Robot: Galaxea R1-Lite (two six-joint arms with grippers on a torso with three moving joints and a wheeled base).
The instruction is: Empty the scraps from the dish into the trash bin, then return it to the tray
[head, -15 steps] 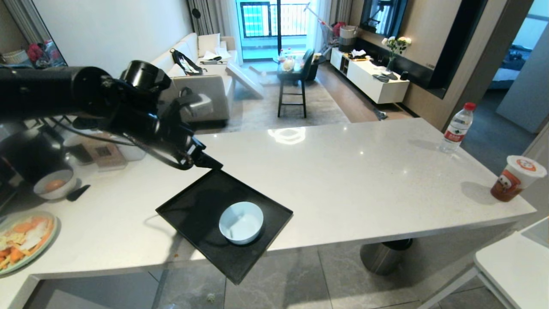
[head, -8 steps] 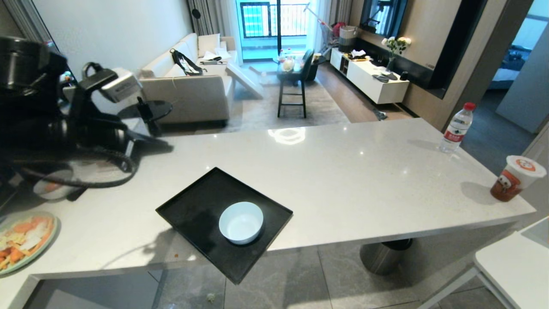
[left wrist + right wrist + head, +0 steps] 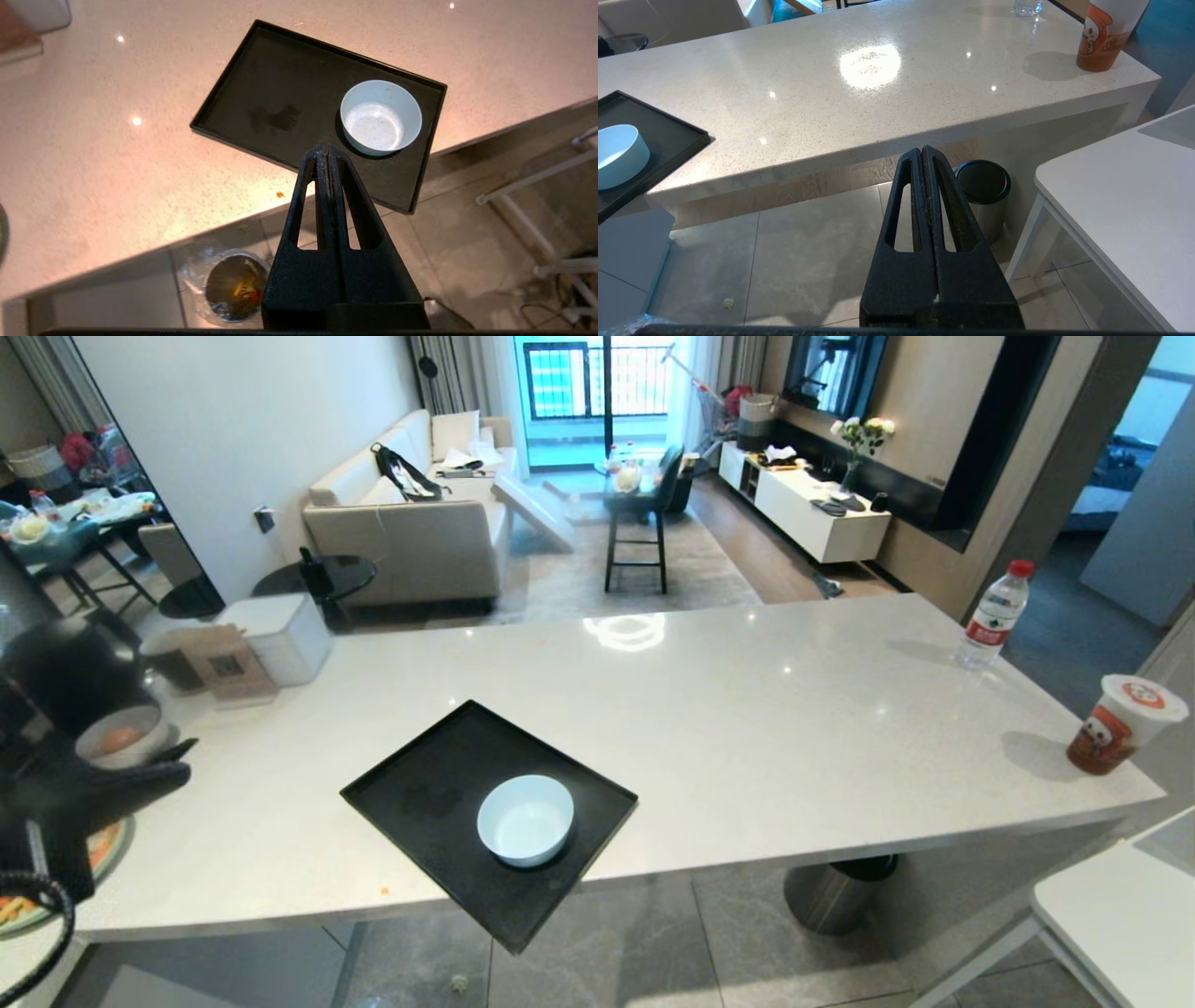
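Dish point(image 3: 525, 819) sits empty and upright on the tray point(image 3: 420, 793), near the tray's right end as the head view shows it, close to the counter's front edge. Part of that black tray overhangs the edge of the white counter point(image 3: 747, 709), jutting out above the grey tiled floor. The left wrist view shows the bowl's pale blue-white inside bare, with only a faint film on its bottom.

Below the counter edge, the trash bin point(image 3: 232, 285) stands on the floor with its crinkled clear liner, and orange and yellow scraps point(image 3: 246, 290) lie inside it. 1 small orange crumb point(image 3: 385, 890) rests on the counter just beside the tray's front-left edge.

The left gripper point(image 3: 326, 150) hangs above the counter edge, its 2 fingers pressed together with nothing between them, well apart from the dish. In the head view it shows only as a dark shape at the far left, over the green plate point(image 3: 103, 847). The right gripper point(image 3: 922, 150) is closed too and empty, parked higher than the counter top, in front of the counter, with a dark-topped steel bin point(image 3: 983, 186) below.

A water bottle point(image 3: 995, 612) and a paper cup point(image 3: 1125, 721) stand at the counter's right end.
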